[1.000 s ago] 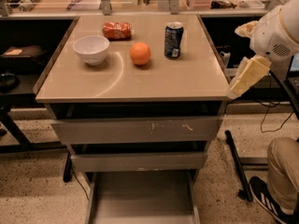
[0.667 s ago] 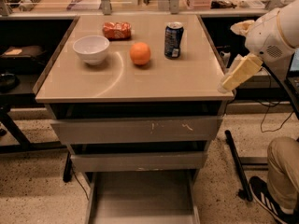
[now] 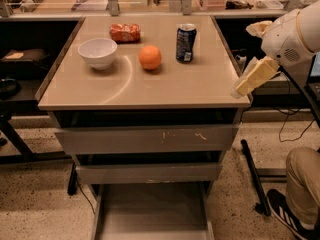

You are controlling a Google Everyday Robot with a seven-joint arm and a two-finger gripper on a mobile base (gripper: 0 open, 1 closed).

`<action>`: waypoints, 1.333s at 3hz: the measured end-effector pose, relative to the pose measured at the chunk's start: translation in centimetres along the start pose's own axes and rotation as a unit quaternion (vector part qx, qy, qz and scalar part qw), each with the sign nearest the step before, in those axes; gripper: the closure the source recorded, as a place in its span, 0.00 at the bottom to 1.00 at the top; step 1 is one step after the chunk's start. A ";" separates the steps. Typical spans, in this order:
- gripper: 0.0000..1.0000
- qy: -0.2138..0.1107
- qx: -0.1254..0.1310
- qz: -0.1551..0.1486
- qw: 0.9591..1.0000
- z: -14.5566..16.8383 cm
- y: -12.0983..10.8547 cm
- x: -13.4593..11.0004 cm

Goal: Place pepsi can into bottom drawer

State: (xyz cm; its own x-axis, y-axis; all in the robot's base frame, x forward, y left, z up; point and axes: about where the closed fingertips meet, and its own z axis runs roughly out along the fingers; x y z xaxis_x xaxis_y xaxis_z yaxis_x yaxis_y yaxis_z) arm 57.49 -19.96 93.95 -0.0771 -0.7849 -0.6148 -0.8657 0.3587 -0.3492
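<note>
We approach the pepsi can (image 3: 186, 43), upright on the table (image 3: 165, 91) just right of the orange (image 3: 150, 57). Gripper (image 3: 238, 92) sits at the table's right front edge (finger state: open). Lower to approx. level w/ can's mid-height; bottom drawer (image 3: 150, 214) is already open.
</note>
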 end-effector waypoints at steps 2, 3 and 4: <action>0.00 -0.039 0.038 0.005 0.999 4.0 -1.4 0.8; 0.00 -0.075 0.097 0.016 0.992 6.2 -4.7 1.7; 0.00 -0.112 0.139 0.031 0.983 7.9 -7.8 2.3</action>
State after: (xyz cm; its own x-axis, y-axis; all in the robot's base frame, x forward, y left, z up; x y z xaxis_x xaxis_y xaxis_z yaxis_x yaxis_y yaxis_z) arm 67.94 -20.57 89.64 0.0116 -0.6370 -0.7708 -0.6912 0.5519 -0.4665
